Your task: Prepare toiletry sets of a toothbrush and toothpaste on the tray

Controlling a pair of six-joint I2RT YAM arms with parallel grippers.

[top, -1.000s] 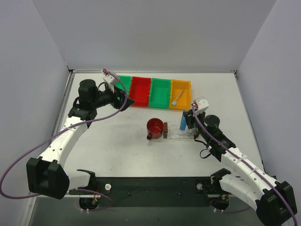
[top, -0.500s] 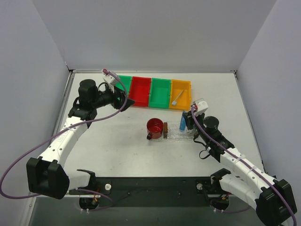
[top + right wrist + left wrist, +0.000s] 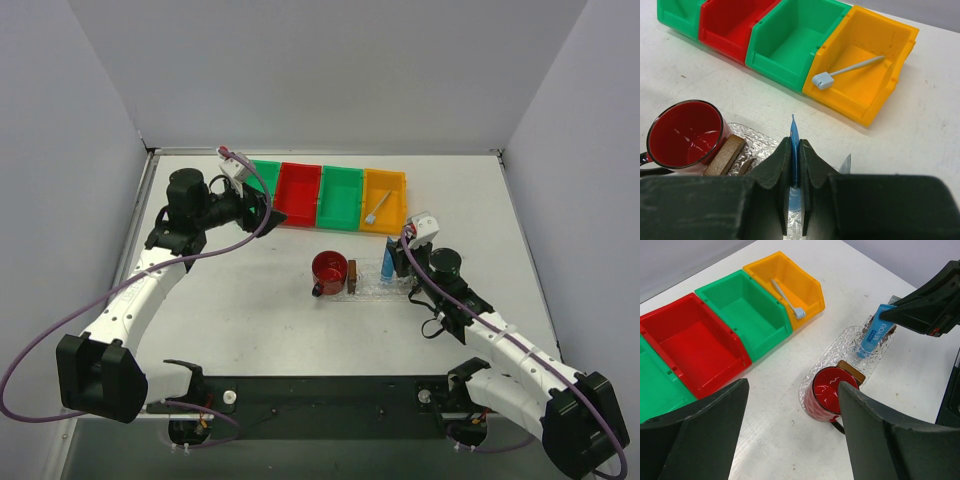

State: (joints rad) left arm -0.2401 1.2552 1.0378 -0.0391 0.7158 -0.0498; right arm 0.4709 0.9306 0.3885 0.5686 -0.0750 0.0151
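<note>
My right gripper (image 3: 393, 258) is shut on the flat end of a bright blue toothpaste tube (image 3: 794, 131) and holds it upright, cap down, over the clear tray (image 3: 378, 285). The tube also shows in the left wrist view (image 3: 873, 336). The tray's brown wooden block (image 3: 724, 155) lies next to the red cup. A pale flat tip (image 3: 846, 164) shows beside my right finger; I cannot tell what it is. The white toothbrush (image 3: 378, 208) lies in the orange bin (image 3: 890, 95). My left gripper (image 3: 268, 213) is open and empty, raised over the table left of the bins.
A red cup (image 3: 329, 270) stands at the left end of the tray, on a clear bubbly mat (image 3: 837, 347). A row of bins sits behind: green (image 3: 264, 176), red (image 3: 297, 193), green (image 3: 341, 197), orange (image 3: 400, 190).
My right gripper has shifted slightly lower with the blue tube, closer over the tray. The left arm has not moved.
</note>
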